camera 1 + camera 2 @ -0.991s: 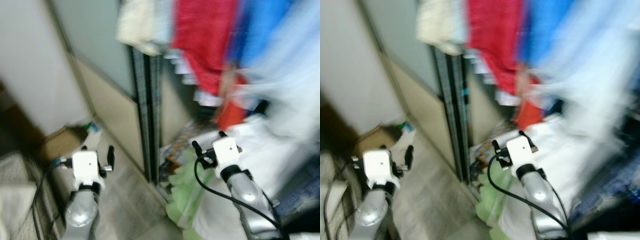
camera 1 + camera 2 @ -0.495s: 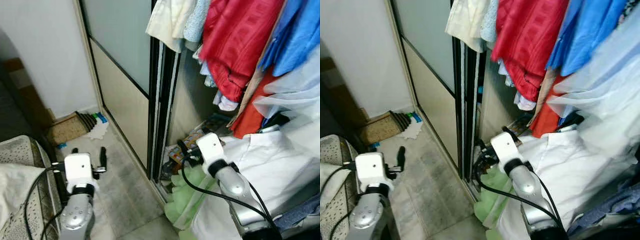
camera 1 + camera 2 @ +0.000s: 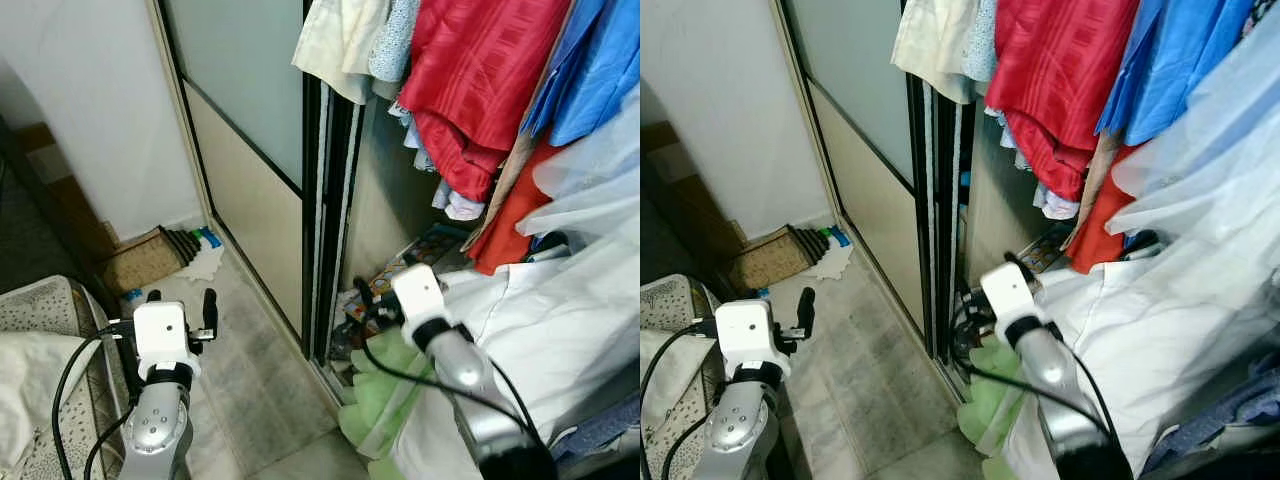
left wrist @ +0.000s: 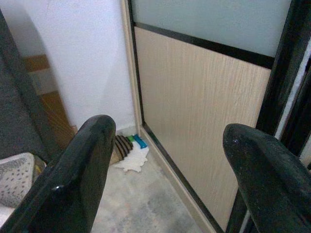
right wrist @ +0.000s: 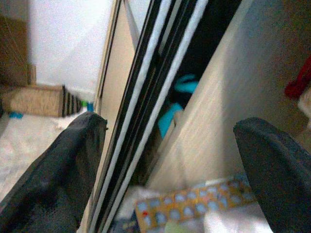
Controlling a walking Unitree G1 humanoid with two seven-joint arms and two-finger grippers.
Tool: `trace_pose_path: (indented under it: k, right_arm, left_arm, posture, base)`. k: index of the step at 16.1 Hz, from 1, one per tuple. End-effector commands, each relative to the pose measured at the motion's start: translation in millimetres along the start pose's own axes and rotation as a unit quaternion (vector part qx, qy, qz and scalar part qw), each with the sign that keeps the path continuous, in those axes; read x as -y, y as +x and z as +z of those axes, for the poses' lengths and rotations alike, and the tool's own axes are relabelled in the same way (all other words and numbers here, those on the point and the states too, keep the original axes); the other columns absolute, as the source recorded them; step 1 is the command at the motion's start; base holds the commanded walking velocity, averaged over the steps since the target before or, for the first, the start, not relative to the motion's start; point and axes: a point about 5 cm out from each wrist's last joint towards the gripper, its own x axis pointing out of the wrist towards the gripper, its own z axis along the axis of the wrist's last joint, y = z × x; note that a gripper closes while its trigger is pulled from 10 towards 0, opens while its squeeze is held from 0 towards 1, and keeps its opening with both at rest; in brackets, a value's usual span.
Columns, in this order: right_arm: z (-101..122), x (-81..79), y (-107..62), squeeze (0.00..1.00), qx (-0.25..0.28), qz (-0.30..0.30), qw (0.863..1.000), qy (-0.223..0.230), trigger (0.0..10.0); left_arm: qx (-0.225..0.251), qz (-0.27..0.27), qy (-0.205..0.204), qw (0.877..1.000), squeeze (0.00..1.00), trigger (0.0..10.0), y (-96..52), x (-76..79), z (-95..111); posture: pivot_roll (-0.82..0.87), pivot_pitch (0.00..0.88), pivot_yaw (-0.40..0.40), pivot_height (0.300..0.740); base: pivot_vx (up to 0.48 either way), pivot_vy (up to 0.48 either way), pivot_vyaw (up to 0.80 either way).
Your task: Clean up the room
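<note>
Hanging in the open wardrobe are red, blue, orange-red, tan and several pale garments. Both pincers gape empty: left pincer over the floor, right pincer near a green cloth and possibly a patterned box, partly hidden.

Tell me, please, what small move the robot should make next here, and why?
Probably lower the right gripper toward the crumpled light green cloth on the floor by the open sliding wardrobe door. Its fingers are open and hold nothing, and it hangs well above that cloth. The left gripper, also open, hovers over the grey tiled floor.
</note>
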Motion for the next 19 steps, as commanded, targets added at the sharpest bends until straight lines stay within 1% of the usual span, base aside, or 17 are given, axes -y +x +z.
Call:
trace_pose_path:
  k: [1,3,5,6,8,10,13,16,17,19]
  right_arm:
    - [6,1.9,5.8,0.00,0.015,0.009,1.000,-0.010,10.0]
    - [9,-0.6,8.7,0.00,0.020,0.014,1.000,-0.011,10.0]
    - [10,-1.0,8.3,0.00,0.022,0.014,1.000,-0.012,10.0]
    - [9,-0.5,5.5,0.00,0.022,0.012,1.000,-0.010,10.0]
    - [7,2.1,-2.1,0.00,0.022,0.007,1.000,-0.014,10.0]
    - [4,6.2,-6.2,0.00,0.017,-0.003,1.000,-0.012,10.0]
    - [2,5.7,-8.0,0.00,0.016,-0.006,1.000,-0.010,10.0]
    - [3,6.0,-9.5,0.00,0.016,-0.006,1.000,-0.012,10.0]
    - [3,7.2,-9.7,0.00,0.015,-0.007,1.000,-0.011,10.0]
    - [3,8.4,-9.1,0.00,0.015,-0.007,1.000,-0.011,10.0]
  left_arm:
    - [-0.001,0.017,0.004,1.000,0.00,10.0,-4.3,-6.5,2]
    - [0.000,0.029,0.005,1.000,0.00,10.0,-6.1,-11.4,2]
    - [0.002,0.033,0.003,0.999,0.00,10.0,-6.1,-13.4,3]
    - [-0.002,0.032,0.001,0.999,0.00,10.0,-5.9,-12.7,1]
    - [-0.008,0.010,-0.006,1.000,0.00,10.0,-2.9,-0.8,-3]
    - [-0.008,0.000,-0.009,1.000,0.00,10.0,0.1,4.2,-1]
    - [-0.009,-0.014,-0.004,1.000,0.00,10.0,1.2,4.2,-1]
    - [-0.009,-0.011,-0.005,1.000,0.00,10.0,1.5,2.4,0]
    - [-0.012,-0.012,-0.013,1.000,0.00,10.0,1.1,3.7,-1]
    - [-0.014,-0.002,-0.012,1.000,0.00,10.0,-0.4,4.3,-1]
  posture:
    - [-0.03,0.000,-0.020,0.740]
    - [-0.03,0.000,-0.022,0.740]
    - [-0.03,0.000,-0.022,0.740]
    - [-0.05,0.000,-0.017,0.740]
    - [-0.08,0.000,-0.005,0.740]
    - [-0.09,0.000,0.008,0.740]
    - [-0.10,0.000,0.019,0.740]
    - [-0.10,0.000,0.024,0.740]
    - [-0.10,0.000,0.023,0.740]
    - [-0.10,0.000,0.023,0.740]
  base:
    - [0.000,0.000,0.80]
    - [0.000,0.000,0.80]
    - [0.000,0.000,0.80]
    - [0.000,0.000,0.80]
    - [0.000,0.000,0.80]
    - [0.000,0.000,0.80]
    - [0.000,0.000,0.80]
    - [0.000,0.000,0.80]
    - [0.000,0.000,0.80]
    - [0.000,0.000,0.80]
